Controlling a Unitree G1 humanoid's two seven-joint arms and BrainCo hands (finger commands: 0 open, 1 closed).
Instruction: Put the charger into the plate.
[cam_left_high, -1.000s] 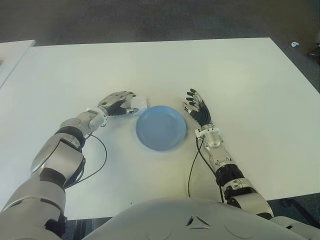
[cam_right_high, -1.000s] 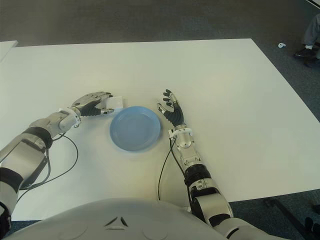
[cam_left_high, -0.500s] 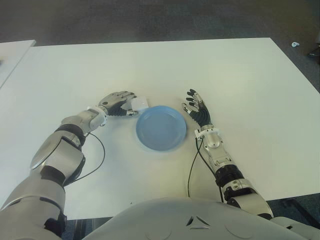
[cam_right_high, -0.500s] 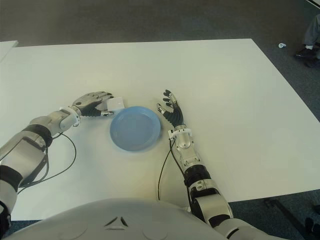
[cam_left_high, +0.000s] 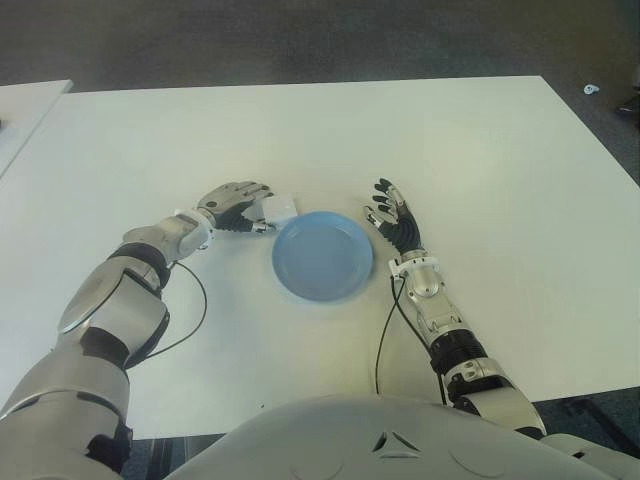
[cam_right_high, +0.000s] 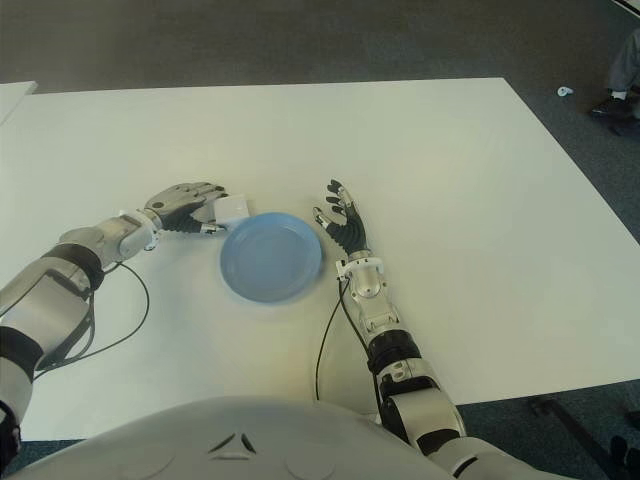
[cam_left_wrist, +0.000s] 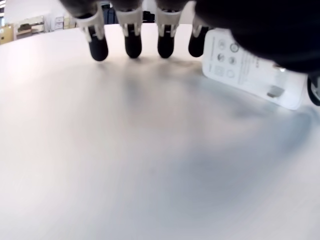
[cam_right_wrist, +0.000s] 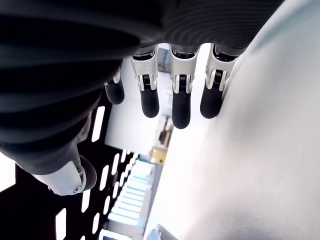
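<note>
Fingers (cam_left_high: 250, 190) of your left hand (cam_left_high: 232, 205) curl over the white charger (cam_left_high: 279, 208), at ten o'clock beside the blue plate (cam_left_high: 322, 256); right hand (cam_left_high: 392, 213) spread, empty.

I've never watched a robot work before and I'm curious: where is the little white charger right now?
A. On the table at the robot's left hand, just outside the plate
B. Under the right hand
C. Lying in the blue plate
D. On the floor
A: the charger sits by the left hand, beside the plate's rim, and the plate holds nothing.

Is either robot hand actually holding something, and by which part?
The left hand touches the white charger at its near side; a real grip can't be told. The right hand is empty.
</note>
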